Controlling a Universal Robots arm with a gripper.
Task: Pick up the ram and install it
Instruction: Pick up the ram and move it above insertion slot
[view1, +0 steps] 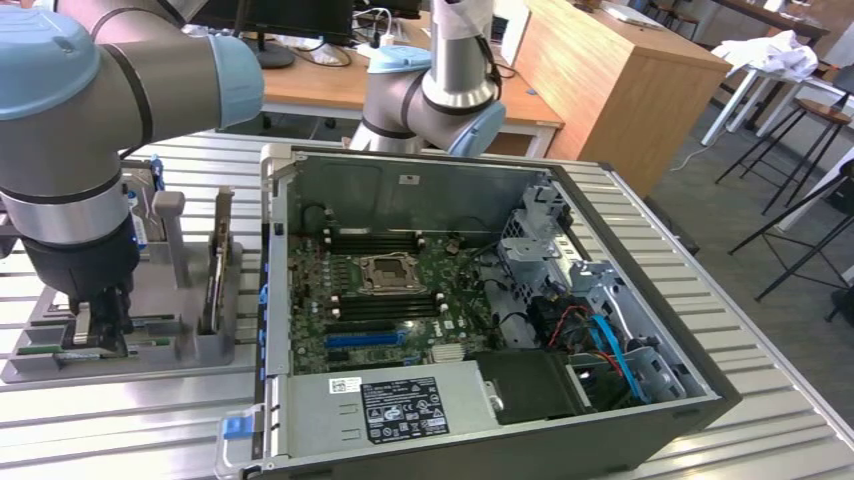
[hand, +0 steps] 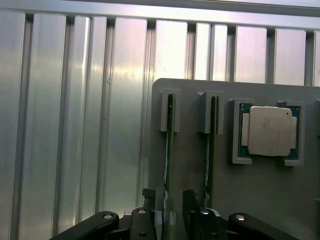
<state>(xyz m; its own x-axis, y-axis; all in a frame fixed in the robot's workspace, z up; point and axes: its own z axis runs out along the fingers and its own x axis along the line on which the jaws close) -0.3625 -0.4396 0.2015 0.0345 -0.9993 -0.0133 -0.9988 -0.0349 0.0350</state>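
The black fingers (hand: 191, 202) are waiting spread apart, one on each side of the ram (hand: 169, 140), not squeezing it. The thin green ram is standing on edge in a grey slotted holder (hand: 190, 150), so it is easy to grab. Further off, a shiny square chip (hand: 269, 131) is lying flat, and the ribbed metal desk (hand: 75, 125) is carrying everything.

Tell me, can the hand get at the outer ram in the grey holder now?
Probably yes: the hand hangs over the grey holder, fingers apart on either side of the ram, and nothing else stands between them.
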